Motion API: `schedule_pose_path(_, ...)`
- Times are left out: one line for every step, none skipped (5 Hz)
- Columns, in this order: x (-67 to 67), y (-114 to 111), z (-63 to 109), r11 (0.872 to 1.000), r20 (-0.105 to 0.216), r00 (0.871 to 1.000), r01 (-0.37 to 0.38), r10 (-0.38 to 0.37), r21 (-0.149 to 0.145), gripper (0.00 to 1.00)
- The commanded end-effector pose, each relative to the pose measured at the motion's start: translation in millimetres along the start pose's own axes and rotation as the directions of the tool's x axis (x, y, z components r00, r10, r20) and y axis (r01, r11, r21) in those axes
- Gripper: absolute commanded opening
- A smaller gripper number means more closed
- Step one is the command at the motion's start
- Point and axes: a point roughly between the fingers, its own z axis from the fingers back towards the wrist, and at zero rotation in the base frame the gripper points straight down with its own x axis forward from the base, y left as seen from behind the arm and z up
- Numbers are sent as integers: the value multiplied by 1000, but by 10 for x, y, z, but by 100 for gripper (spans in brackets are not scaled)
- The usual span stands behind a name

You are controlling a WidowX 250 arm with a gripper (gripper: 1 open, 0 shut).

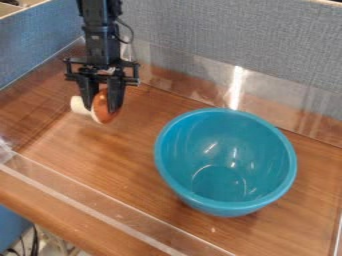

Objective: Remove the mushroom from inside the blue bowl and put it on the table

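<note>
Gripping the mushroom (pixel 96 106) between its jaws, your gripper (pixel 103 108) hung just above the table (pixel 80 170), left of the empty blue bowl (pixel 225 161); you needed to lower gently before opening.

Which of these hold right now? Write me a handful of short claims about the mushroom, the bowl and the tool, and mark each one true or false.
1. The mushroom is lying inside the blue bowl. False: it is outside the bowl, clamped in the tool, to the left of the bowl in the picture.
2. The blue bowl has nothing visible inside it. True.
3. The tool points mostly downward over the table. True.
4. The tool is open and holds nothing. False: it is shut on the mushroom, whose reddish cap and pale stem show between the fingers.
5. The blue bowl is tipped on its side. False: it sits upright, opening upward.
</note>
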Motion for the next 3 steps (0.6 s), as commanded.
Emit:
schedule_pose_path(139,-62,170,1000,66,997,-29,29,0,0)
schedule_pose_path(19,-32,56,999,59,997,-39,39,-2,0)
schedule_pose_path(-114,4,-32,999,59,997,-53,54,-4,0)
